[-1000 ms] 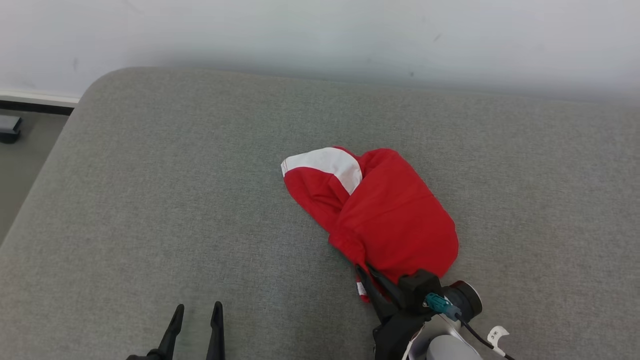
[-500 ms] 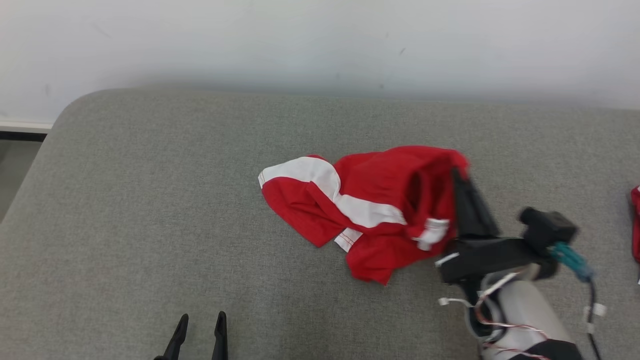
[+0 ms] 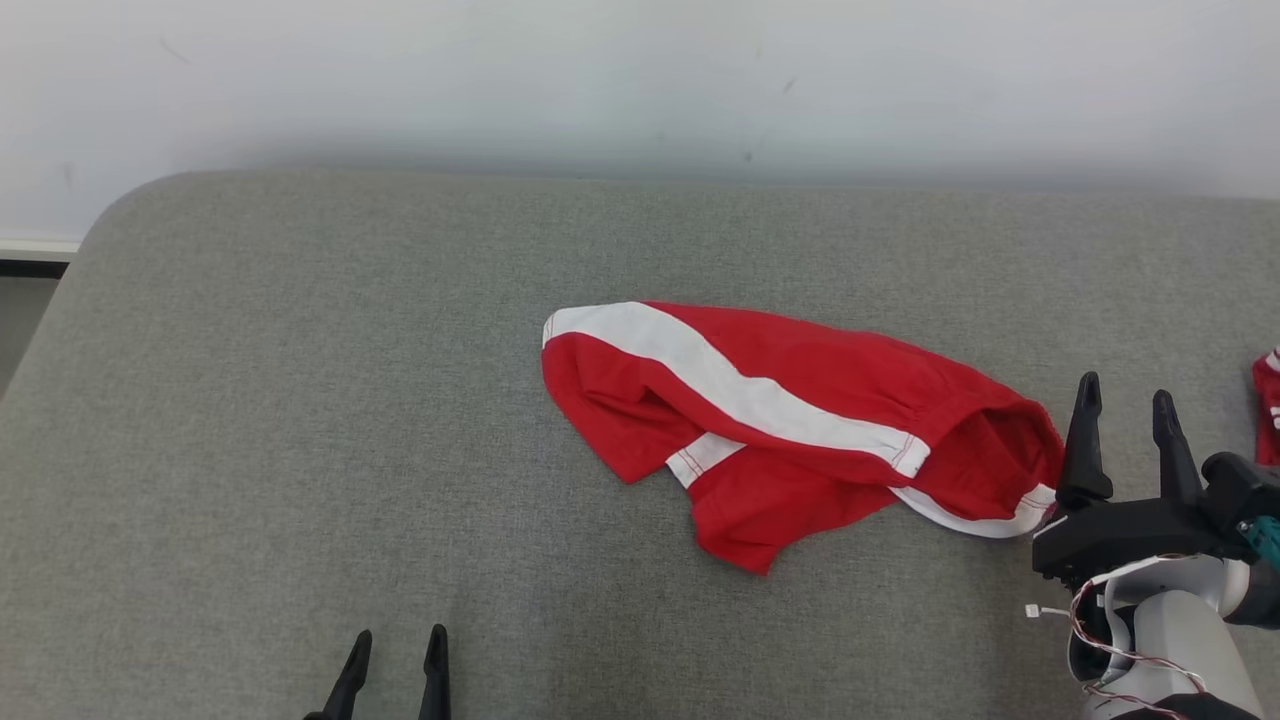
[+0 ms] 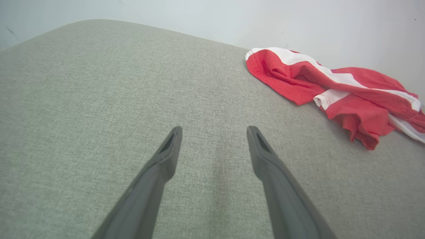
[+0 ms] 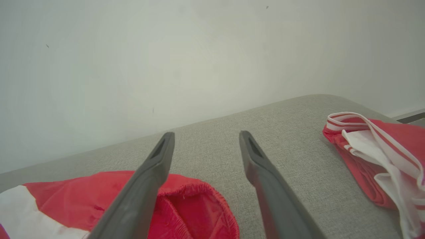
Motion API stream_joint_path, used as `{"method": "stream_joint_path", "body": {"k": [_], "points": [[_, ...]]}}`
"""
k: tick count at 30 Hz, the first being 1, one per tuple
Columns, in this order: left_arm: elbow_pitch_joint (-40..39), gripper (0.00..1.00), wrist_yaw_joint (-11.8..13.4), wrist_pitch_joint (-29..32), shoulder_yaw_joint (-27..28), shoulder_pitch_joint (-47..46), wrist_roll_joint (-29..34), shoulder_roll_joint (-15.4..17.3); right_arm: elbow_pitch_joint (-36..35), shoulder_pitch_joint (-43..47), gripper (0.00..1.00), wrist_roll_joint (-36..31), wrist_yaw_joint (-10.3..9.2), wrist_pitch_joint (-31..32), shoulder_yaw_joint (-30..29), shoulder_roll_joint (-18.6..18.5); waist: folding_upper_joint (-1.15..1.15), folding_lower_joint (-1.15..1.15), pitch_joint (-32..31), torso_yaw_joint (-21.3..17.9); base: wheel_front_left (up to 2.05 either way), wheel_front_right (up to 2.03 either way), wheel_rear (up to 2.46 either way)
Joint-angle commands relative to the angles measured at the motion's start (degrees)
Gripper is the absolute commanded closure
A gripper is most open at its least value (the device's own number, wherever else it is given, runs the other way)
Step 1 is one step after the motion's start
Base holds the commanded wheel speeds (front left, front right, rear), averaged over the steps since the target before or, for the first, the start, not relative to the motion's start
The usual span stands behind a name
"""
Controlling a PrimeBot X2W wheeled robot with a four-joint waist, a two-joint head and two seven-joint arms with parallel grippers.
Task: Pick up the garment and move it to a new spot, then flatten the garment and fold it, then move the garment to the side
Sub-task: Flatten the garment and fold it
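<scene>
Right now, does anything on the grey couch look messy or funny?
The red garment lies rumpled, not flat: one part is tucked under, and its waistband gapes beside the open right claw. Another red-and-white cloth sits bunched at the far right.

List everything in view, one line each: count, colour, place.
garment: one, red with a white stripe, lying rumpled mid-cushion.
second garment: one, red and white, on the cushion to the right of the right gripper.
cushion: one, grey, under both garments.
wall: one, white, behind the cushion.
left gripper: one, dark, open, over bare cushion at lower left.
right gripper: one, dark, open, beside the garment's right end, holding nothing.
</scene>
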Motion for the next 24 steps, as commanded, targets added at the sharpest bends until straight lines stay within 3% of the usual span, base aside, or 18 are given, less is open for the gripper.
{"method": "stream_joint_path", "body": {"k": [1, 4, 16, 24], "points": [[0.06, 0.0, -0.13, -0.16, 0.55, -0.3, 0.42, -0.02, -0.92, 0.95, 0.0, -0.3, -0.15, 0.02, 0.1, 0.41, 0.0, 0.0, -0.09, -0.35, 0.0, 0.0, 0.0], [0.09, 0.0, -0.18, -0.16, 0.71, -0.1, 0.54, -0.03, -1.85, 2.06, 0.0, 0.55, -0.15, 0.02, 1.42, 0.68, 0.0, 0.0, -0.3, -0.6, 0.0, 0.0, 0.0], [0.27, 0.0, -0.29, -0.16, 0.11, -0.31, 0.09, -0.02, -2.53, 9.34, 0.0, 10.93, -0.15, 0.01, 20.72, 0.82, 0.0, 0.0, -1.01, -1.49, 0.0, 0.0, 0.0], [0.51, 0.0, -0.5, -0.16, 0.38, 0.29, 0.89, -0.02, -0.05, 8.21, 0.0, 12.54, -0.15, 0.01, 23.36, 0.82, 0.0, 0.0, -0.72, -0.51, 0.0, 0.0, 0.0]]}}
